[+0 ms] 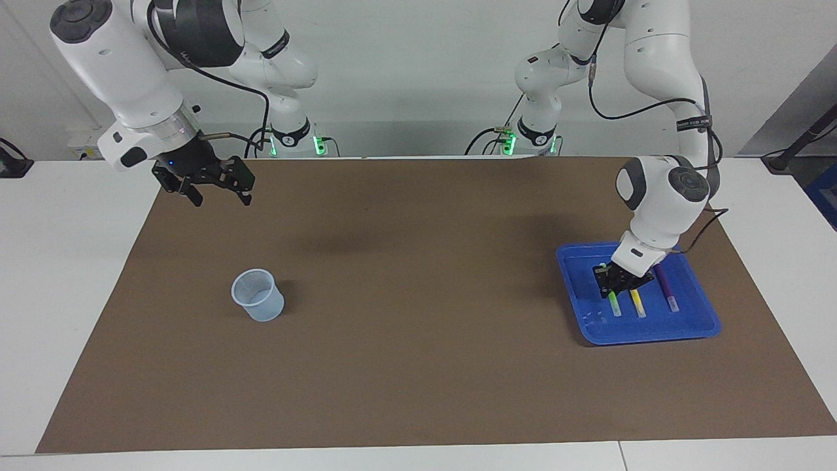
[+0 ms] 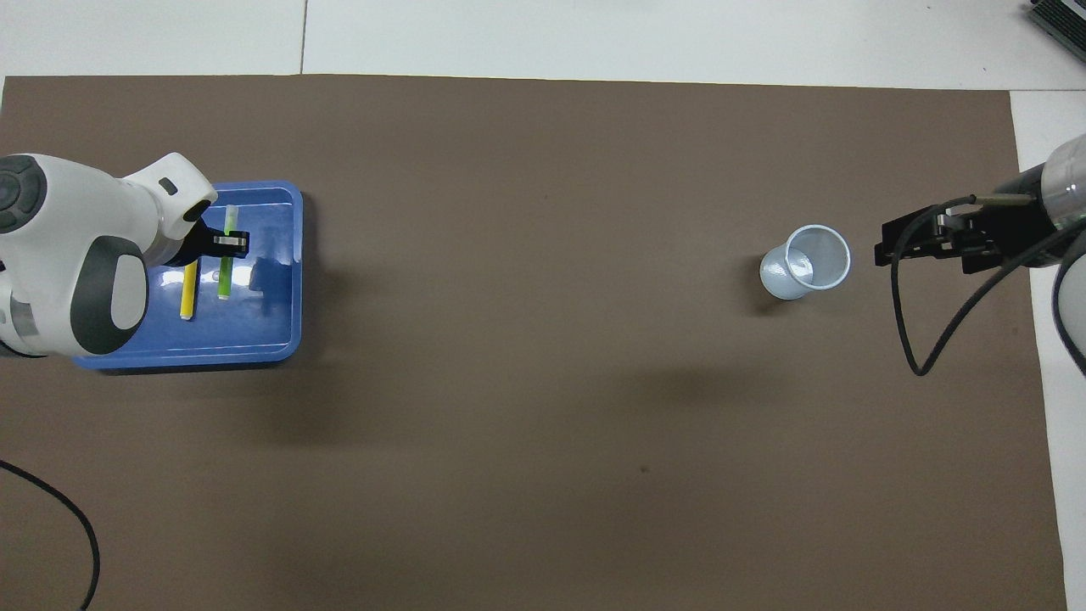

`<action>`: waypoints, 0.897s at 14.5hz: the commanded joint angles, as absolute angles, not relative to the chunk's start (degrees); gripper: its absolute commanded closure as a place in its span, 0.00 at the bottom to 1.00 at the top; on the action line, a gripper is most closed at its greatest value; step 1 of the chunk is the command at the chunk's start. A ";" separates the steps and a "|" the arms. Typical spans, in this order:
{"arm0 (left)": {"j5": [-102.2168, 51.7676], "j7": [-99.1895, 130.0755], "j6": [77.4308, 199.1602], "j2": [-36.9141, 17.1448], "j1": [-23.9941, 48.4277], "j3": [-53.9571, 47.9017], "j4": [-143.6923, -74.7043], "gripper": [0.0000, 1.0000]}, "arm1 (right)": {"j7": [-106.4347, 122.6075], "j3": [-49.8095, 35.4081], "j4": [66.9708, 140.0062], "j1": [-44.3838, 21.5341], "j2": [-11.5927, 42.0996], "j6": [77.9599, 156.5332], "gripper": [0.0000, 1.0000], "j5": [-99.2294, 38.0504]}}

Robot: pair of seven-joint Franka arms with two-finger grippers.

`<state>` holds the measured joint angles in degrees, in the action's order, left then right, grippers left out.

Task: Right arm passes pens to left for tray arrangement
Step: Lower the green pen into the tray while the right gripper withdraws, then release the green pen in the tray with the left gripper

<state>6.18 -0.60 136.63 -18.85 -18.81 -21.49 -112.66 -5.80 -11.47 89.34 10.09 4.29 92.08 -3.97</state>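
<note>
**Green pen going down in the tray**

We've got the green pen [image 1: 613, 303] in the blue tray [image 1: 693, 327], with the left gripper [image 1: 614, 282] clamped on it, fingers pinched tight around the barrel. From the facing view the pen's end looks down at the tray floor, but we can't tell for sure if it's fully resting there. Just beside it lies the yellow pen [image 1: 637, 303], and beside that the purple pen [image 1: 667, 288], all three roughly parallel, the green one nearest the middle of the table. From overhead we only see the green pen [image 2: 226, 255] and the yellow one [image 2: 187, 293]; the left arm covers the purple.

The tray sits at the left arm's end of the brown mat [image 1: 418, 366].

Well apart from all that, toward the right arm's end, a small clear cup [image 1: 257, 295] stands upright on the mat. The right gripper [image 1: 212, 188] hangs in the air over the mat's edge, fingers spread wide, holding nothing. That arm waits.
</note>
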 commanded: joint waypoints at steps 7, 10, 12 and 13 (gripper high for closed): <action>7.38 0.26 139.57 -17.84 -18.46 -21.36 -117.07 1.00 | -5.36 -11.87 90.88 10.63 2.99 92.64 0.00 -3.52; 7.38 2.11 139.83 -18.02 -18.02 -21.36 -117.16 1.00 | -5.36 -11.87 90.88 10.55 2.99 92.64 0.00 -3.52; 7.38 2.02 140.62 -18.28 -18.19 -21.36 -117.16 1.00 | -5.36 -11.87 90.88 10.63 2.99 92.64 0.00 -3.52; 7.38 2.02 140.71 -18.37 -18.37 -21.36 -117.16 1.00 | -5.36 -11.87 90.88 10.63 2.99 92.64 0.00 -3.52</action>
<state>6.21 0.72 138.75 -18.84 -18.35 -21.61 -115.92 -5.80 -11.47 89.34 10.09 4.29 92.08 -3.97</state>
